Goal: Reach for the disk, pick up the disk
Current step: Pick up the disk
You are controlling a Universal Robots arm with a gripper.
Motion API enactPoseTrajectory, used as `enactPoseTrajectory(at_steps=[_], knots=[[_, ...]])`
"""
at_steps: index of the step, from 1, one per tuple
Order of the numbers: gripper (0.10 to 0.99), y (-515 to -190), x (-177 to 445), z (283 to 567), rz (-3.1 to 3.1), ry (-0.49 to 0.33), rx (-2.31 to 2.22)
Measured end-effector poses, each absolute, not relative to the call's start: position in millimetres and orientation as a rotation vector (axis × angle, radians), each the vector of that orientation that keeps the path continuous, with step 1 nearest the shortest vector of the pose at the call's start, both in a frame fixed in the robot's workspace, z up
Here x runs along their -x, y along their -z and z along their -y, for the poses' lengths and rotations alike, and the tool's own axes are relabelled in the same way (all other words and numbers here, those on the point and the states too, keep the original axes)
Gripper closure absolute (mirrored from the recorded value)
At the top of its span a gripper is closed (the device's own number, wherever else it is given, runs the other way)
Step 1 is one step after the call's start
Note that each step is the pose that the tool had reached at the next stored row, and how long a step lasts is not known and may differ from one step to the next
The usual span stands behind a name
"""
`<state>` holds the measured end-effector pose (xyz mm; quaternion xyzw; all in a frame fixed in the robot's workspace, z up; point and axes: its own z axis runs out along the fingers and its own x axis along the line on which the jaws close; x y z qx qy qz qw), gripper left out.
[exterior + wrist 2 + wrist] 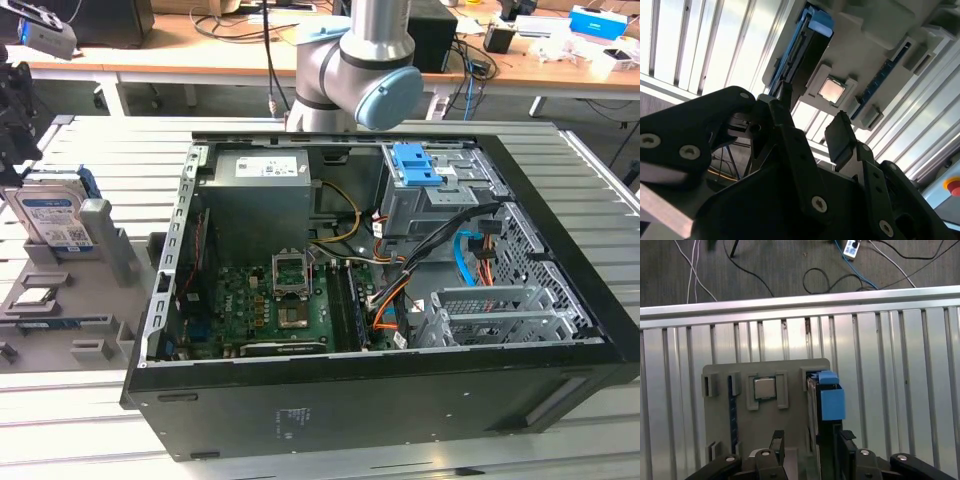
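— Got the disk (55, 213) yet?
— No. My pincer (810, 436) hangs open just above it, grasping nothing; it stands upright in the grey holder (765, 367) on the desk (100, 150), at the exterior view's left.

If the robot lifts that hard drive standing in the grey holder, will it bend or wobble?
Probably stiff: the hard drive looks like a metal slab with a blue rail. Likely heavy for its size. Standing on edge in the grey holder, it might tip once freed.
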<state>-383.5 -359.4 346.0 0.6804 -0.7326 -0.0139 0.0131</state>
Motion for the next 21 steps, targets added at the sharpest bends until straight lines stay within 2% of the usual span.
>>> enactPoseTrajectory(at_steps=[12, 16, 21], knots=[[0.541, -332.3, 383.5, 359.1, 2.283, 0.043, -2.120], [0.541, -331.8, 383.5, 345.3, 2.273, 0.043, -2.130], [0.541, -328.2, 385.0, 342.0, 2.255, 0.043, -2.148]])
